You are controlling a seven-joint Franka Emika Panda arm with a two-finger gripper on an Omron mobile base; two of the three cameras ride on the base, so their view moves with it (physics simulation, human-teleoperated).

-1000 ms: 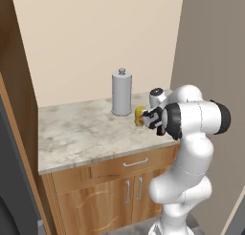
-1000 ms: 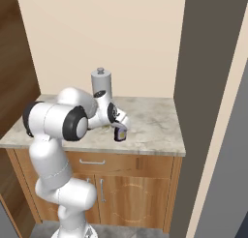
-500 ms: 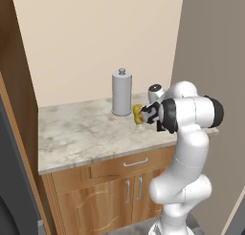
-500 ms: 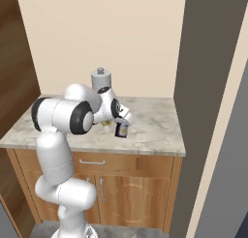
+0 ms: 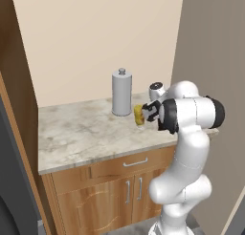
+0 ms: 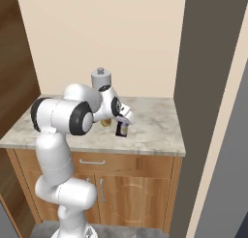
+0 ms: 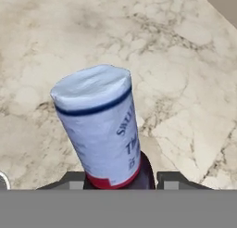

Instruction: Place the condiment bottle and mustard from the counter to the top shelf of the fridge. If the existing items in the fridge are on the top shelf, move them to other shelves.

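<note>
clearly the step in hand is the first pickup, of one of the two things that must go to the fridge. nearest to the camera on the wrist, the small bottle with a white-and-blue label and a dark red body (image 7: 104, 136) is held between the two dark tips of the hand (image 7: 121, 180), one tip on each side of its base. the hand is about half open, and the tips already press on the bottle. from the right base view the bottle (image 6: 121, 128) is tilted in the hand, just off the beige marble bench (image 6: 155, 130), near its front edge. a little behind, a small yellow container (image 5: 139, 115), probably the mustard, is just beside the hand. farther back stands a tall grey cylinder canister with a knob lid (image 5: 121, 92). next, i think, the hand must finish the lift, then carry the bottle towards the fridge.
</note>
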